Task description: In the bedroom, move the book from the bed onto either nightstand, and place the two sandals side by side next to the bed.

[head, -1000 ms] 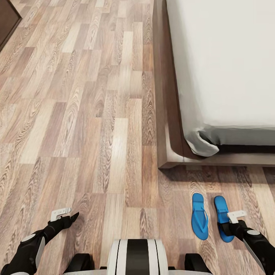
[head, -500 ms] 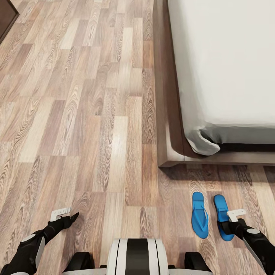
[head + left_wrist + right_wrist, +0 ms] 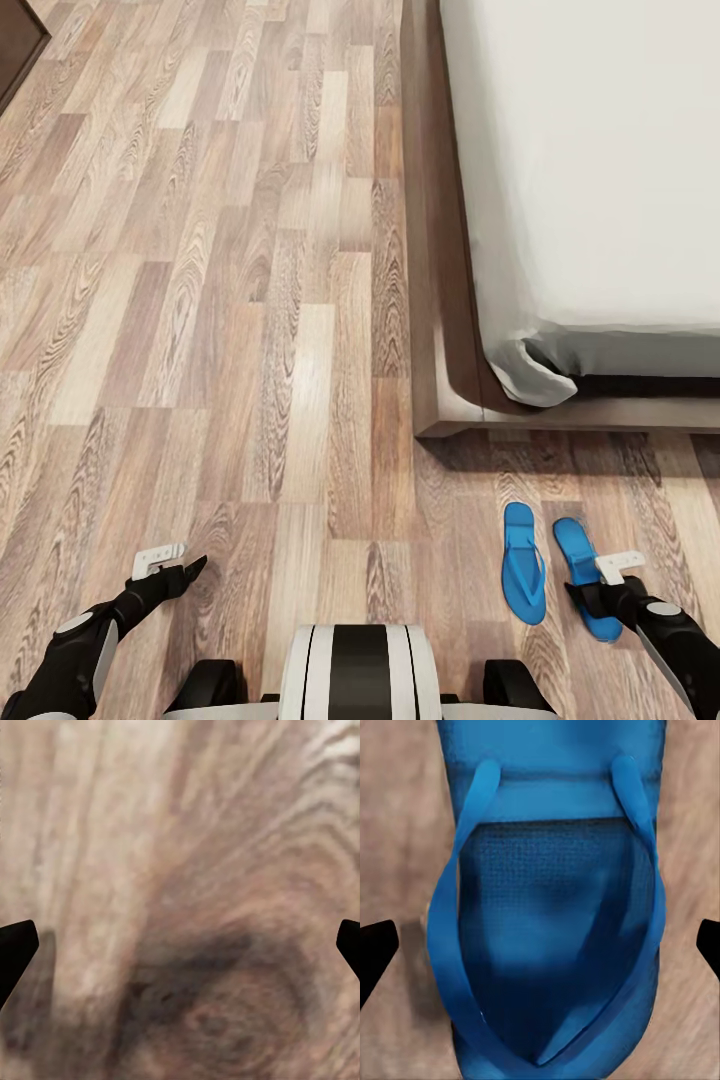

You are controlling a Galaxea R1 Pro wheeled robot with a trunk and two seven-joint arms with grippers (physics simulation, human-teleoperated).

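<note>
With the right gripper (image 3: 612, 572) spread open over it, the right sandal (image 3: 580, 560) has been skewed slightly away from the left sandal (image 3: 523, 563) near the bed (image 3: 440, 330), so realignment is judged necessary.

Wood-plank floor (image 3: 250, 350) carries the bed (image 3: 445, 300) at right. Two blue sandals (image 3: 523, 565) (image 3: 585, 575) lie flat on the floor just off the bed's foot edge, near its corner, right one slightly angled.

bed (image 3: 600, 200) cropped, right sandal (image 3: 585, 575) partly hidden
</note>
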